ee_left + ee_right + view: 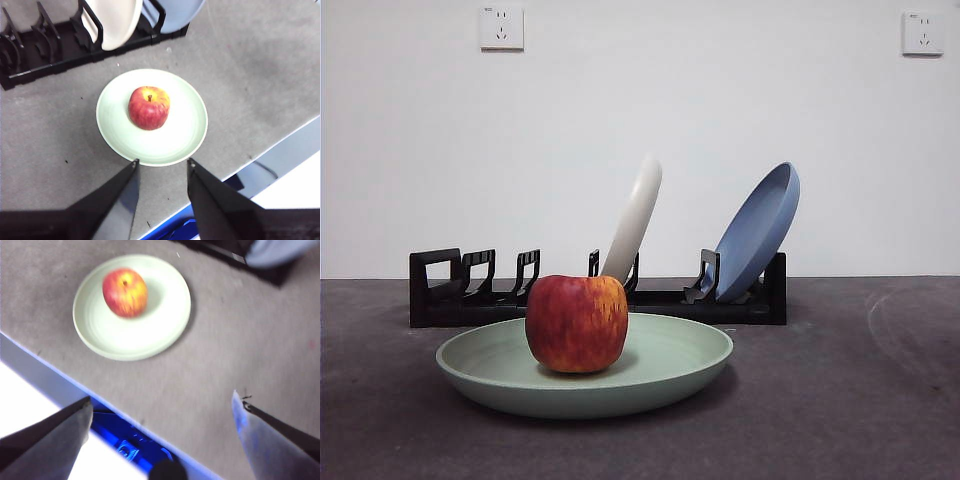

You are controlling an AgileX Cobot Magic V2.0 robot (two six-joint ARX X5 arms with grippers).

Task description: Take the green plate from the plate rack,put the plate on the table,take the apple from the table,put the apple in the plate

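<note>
Green plate (660, 375) lies flat on the table (860, 400), in front of the plate rack (450, 300) and apart from it. Apple (577, 323) sits upright inside the plate, stem up, set off-centre toward the rack side per the wrist views; in the front view it stands left of the plate's middle. Apple rests on the plate floor, nothing gripping it.

Rack runs along the back of the table w/ loop handle at its left end in the front view. Two plates stand in it: cream-white plate (635, 215) near mid-rack, leaning right; blue plate (760, 230) in the right-end slots, also leaning right. Left-hand slots show only bare holders.

Left gripper (162, 162): held above the table on the near side of the plate, tips just off the plate rim in its own view. Jaws spread w/ a moderate gap, nothing between them.

Right gripper (162, 405): also raised, well apart from the plate, over the table's front edge. Jaws spread wide, nothing held. Its view is somewhat blurred.

Neither arm shows in the front view. Wall (640, 120) behind is white w/ two sockets (501, 27) high up, one left, one right. Blue item below the table edge in the wrist views; cannot tell what it is.
</note>
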